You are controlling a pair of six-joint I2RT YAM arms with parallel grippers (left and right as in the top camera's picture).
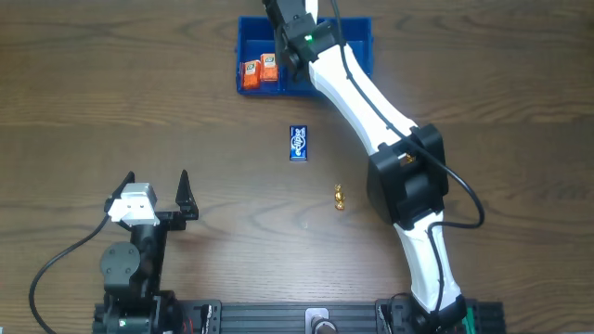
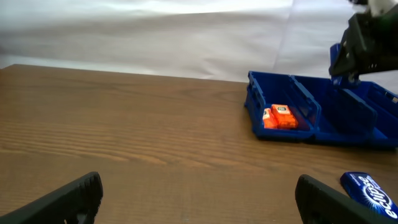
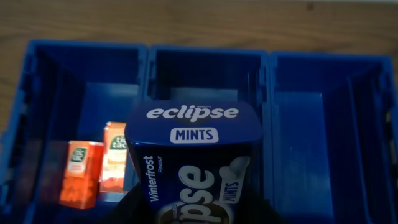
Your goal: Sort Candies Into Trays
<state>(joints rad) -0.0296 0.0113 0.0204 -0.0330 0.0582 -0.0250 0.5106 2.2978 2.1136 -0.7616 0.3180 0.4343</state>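
A blue three-compartment tray (image 1: 357, 42) stands at the table's far edge, with two orange candy boxes (image 1: 260, 71) in its left compartment. My right gripper (image 1: 290, 39) hangs over the tray, shut on a dark blue mint tin (image 3: 193, 149). In the right wrist view the tin is above the middle compartment (image 3: 208, 74), beside the orange boxes (image 3: 93, 165). A second blue mint tin (image 1: 298, 143) lies on the table in front of the tray. A small gold candy (image 1: 340, 198) lies nearer the arms. My left gripper (image 1: 156, 190) stands open at the near left, holding nothing.
The wooden table (image 1: 139, 102) is bare on the left and the far right. The right arm's white links (image 1: 371, 102) stretch from its base up to the tray, passing close to the gold candy. A pale wall (image 2: 155, 37) stands behind the table.
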